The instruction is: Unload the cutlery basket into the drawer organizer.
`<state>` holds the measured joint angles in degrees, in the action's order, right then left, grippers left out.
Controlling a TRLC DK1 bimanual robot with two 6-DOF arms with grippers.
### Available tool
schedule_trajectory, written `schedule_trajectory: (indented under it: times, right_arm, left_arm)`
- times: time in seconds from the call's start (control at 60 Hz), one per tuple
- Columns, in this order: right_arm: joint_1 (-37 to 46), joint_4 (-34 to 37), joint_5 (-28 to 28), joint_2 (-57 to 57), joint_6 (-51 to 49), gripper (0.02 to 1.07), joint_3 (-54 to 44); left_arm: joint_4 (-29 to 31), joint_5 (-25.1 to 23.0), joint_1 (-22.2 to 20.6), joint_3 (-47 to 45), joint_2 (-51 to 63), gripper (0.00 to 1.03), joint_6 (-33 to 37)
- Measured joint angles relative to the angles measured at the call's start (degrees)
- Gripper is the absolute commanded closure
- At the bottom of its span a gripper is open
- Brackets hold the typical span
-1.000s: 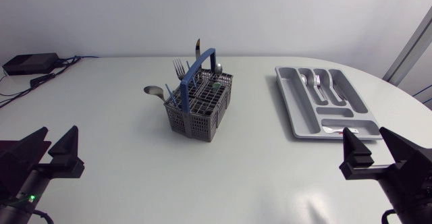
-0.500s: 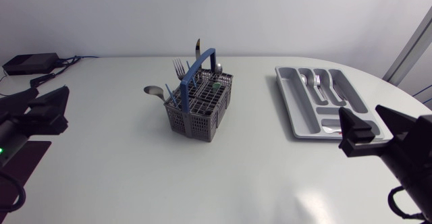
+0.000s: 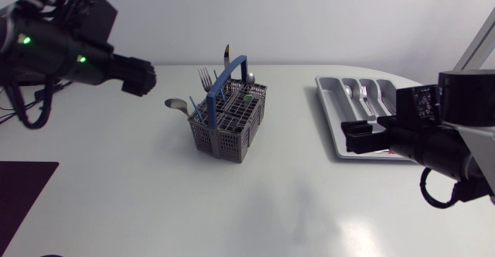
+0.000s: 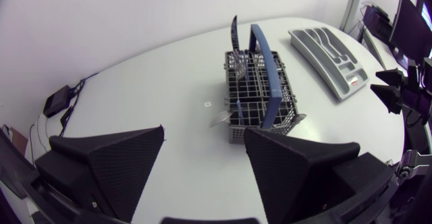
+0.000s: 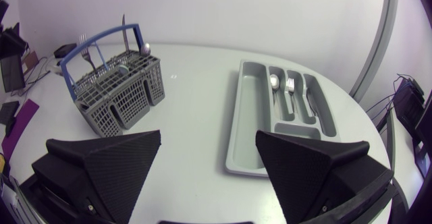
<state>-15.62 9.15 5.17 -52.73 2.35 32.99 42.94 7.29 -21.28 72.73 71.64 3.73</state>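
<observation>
Claws first: the left claw [image 4: 202,173] hangs raised over the desk [image 3: 271,203], its fingers spread wide with nothing between them. Ahead of it and below, a shade toward its right finger, stands the cutlery basket [image 4: 251,118], well apart from the fingertips. The basket's blue handle [image 4: 265,62] runs lengthwise away from that claw, so the claw looks along the handle rather than across it. A spoon [image 4: 219,119] leans out at the basket's near corner, bowl toward the left arm. Forks [image 3: 206,79] and a knife [image 3: 226,56] stand upright in the compartments, their long axes close to vertical. To my eye, any pick has to come from above and lift straight up.

The right claw [image 5: 209,166] is likewise spread and empty. It hovers at the near end of the drawer organizer [image 5: 241,126], whose long slots stretch away from it. A few pieces of cutlery [image 5: 282,86] lie in its narrow slots. From this claw the basket sits well off, beyond its left finger.

Judging from the overhead view, the left arm looks nearer to the basket and the right arm nearer to the organizer. From the left claw, the organizer lies beyond the basket.
</observation>
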Motion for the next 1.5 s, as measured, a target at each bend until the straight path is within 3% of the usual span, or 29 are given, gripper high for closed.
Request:
schedule_trajectory:
  times: [0.183,0.333,0.75,0.85,0.933,1.183,1.5]
  right_arm:
    - [-0.7,7.1,-5.2,-7.4,-6.3,0.06,4.6]
    - [-1.0,10.4,-8.2,-10.3,-10.6,0.06,7.5]
    - [-5.8,10.4,-8.4,-10.6,-12.1,0.06,7.5]
    - [-6.1,10.4,-8.4,-10.6,-12.0,0.06,7.1]
    - [-6.5,10.3,-8.4,-10.6,-12.1,0.06,7.1]
    - [-6.9,8.9,-8.4,-10.6,-12.1,0.06,5.4]
    - [-6.8,8.7,-8.4,-9.5,-12.7,0.06,4.4]
  left_arm:
    - [9.8,0.1,-5.8,19.6,18.5,0.11,0.7]
    - [14.3,0.1,-8.6,33.2,29.4,0.13,0.8]
    - [24.6,0.5,-10.7,65.9,55.2,0.3,0.9]
    - [26.5,0.5,-10.1,68.7,57.1,0.36,0.8]
    - [27.5,0.5,-9.6,69.1,57.2,0.49,0.9]
    - [28.7,0.8,-9.6,69.1,57.8,0.71,0.8]
    - [29.5,1.1,-9.4,68.6,58.5,0.79,-0.7]
